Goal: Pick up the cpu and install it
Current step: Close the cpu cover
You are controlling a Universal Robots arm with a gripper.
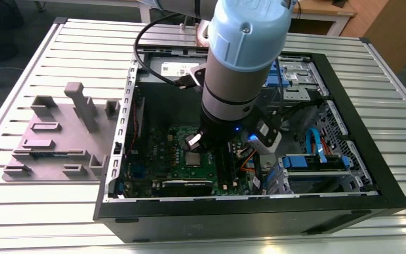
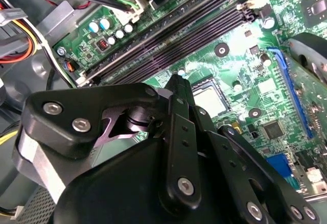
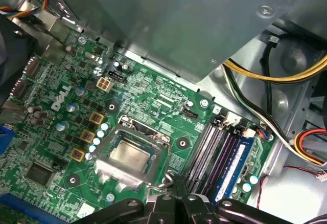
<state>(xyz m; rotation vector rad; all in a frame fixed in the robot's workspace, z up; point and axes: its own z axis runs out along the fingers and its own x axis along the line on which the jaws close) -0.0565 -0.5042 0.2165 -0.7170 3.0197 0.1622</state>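
Gripper: Your gripper (image 3: 176,185) hangs low over the board. Its fingers are drawn together with nothing between them.
Lever: The socket's wire lever (image 3: 164,183) lies just beside the gripper's tip. You cannot tell whether the two touch.
Socket frame: The hinged metal frame (image 3: 110,170) appears folded down around the chip.
Cpu: The cpu (image 3: 130,155) already sits in the socket, silvery top up and visible through the frame's window. In the exterior view, find the cpu (image 1: 192,157) just beside the arm's tip.
Step in hand: Judge the pick-up and seating as done. The work now stands at securing the socket, at the lever.
Motion demand: The lever sits between the frame and the memory slots (image 3: 214,155). Any motion here calls for a short, controlled path and no sideways load on the chip.
Writing, board: The green board (image 3: 153,96) carries a white maker's mark and small component codes. These are not transcribed here.
Writing, box: The grey box (image 1: 178,67) bears a white label whose print is too small to read.
Surroundings: The open case (image 1: 245,211) rests on a slatted table (image 1: 48,222). A grey fixture tray (image 1: 55,137) lies beside the case, at the exterior view's left.
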